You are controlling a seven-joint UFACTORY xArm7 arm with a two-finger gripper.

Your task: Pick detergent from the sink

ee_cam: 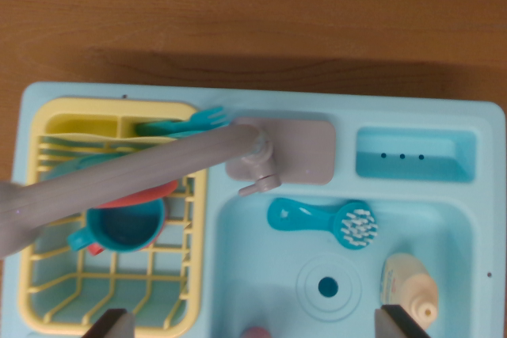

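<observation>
Detergent lies at the sink's near right, beside the drain, while the claw hangs wide open, holding nothing, above.

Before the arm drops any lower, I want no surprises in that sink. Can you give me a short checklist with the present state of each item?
1. Detergent bottle in view: ok, it lies in the sink basin at the wrist view's lower right.
2. Gripper open: ok, the two fingertips stand far apart at the bottom edge.
3. Gripper over the bottle: not ok, the bottle sits by the right fingertip, not between them.
4. Space around the bottle: ok, the brush lies apart from it.
5. Faucet out of the way: ok, it reaches over the dish rack.
6. Height above the bottle: cannot tell.
</observation>
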